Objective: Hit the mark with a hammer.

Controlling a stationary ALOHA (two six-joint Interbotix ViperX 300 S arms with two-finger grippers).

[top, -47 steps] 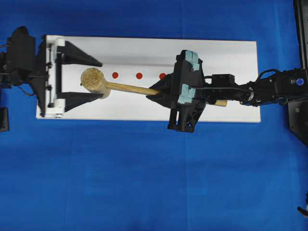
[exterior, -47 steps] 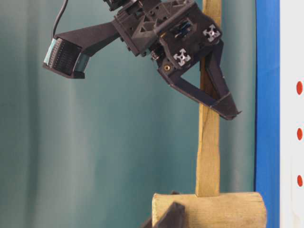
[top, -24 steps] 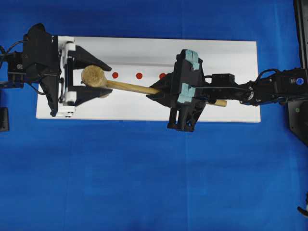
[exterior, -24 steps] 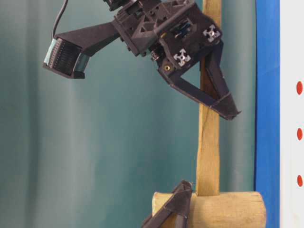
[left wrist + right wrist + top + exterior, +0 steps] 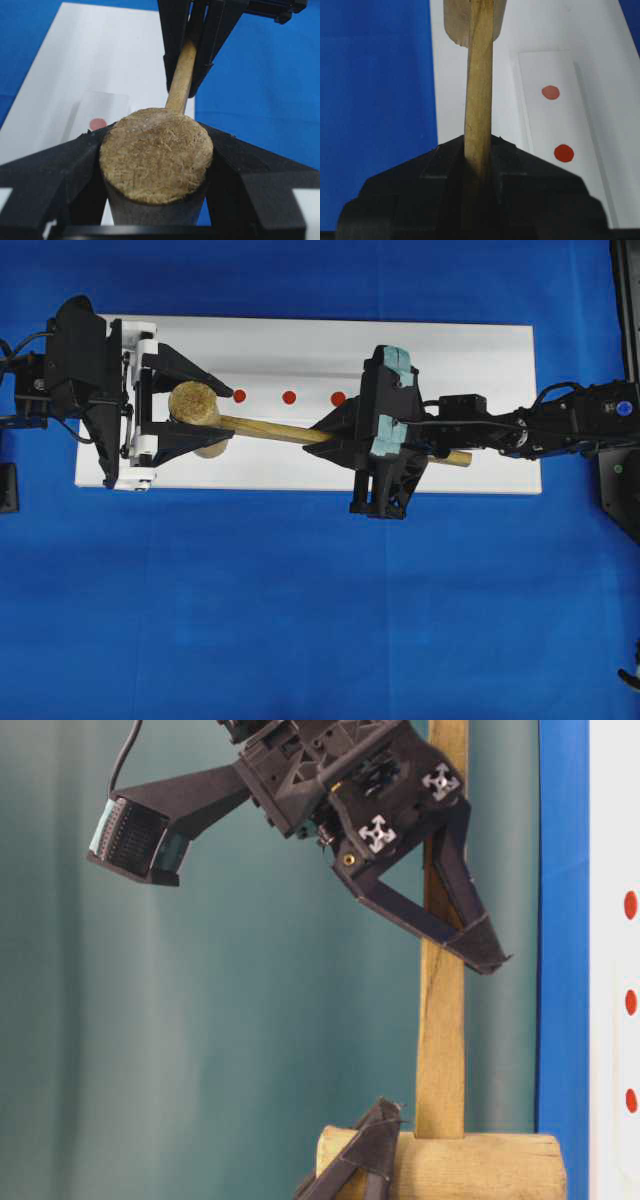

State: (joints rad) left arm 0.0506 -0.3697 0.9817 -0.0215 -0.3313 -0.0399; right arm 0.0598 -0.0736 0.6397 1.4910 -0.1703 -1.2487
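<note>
White block [image 5: 300, 350] on blue cloth [image 5: 300, 610]

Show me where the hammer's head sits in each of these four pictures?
Overhead: hammer head at left, between the left gripper's fingers.
Table-level: bottom edge, right of middle.
Left wrist: centre foreground, fingers on both sides.
Right wrist: top edge, behind the handle.
Shared landmark: the handle.

A robotics lab test bench: the tabletop is covered edge to edge in a plain blue cloth [image 5: 300, 610], a flat white rectangular board [image 5: 470, 350] printed with a row of red dot marks [image 5: 289, 397] lies on the cloth, and a plain teal curtain [image 5: 200, 1020] closes off the background.
</note>
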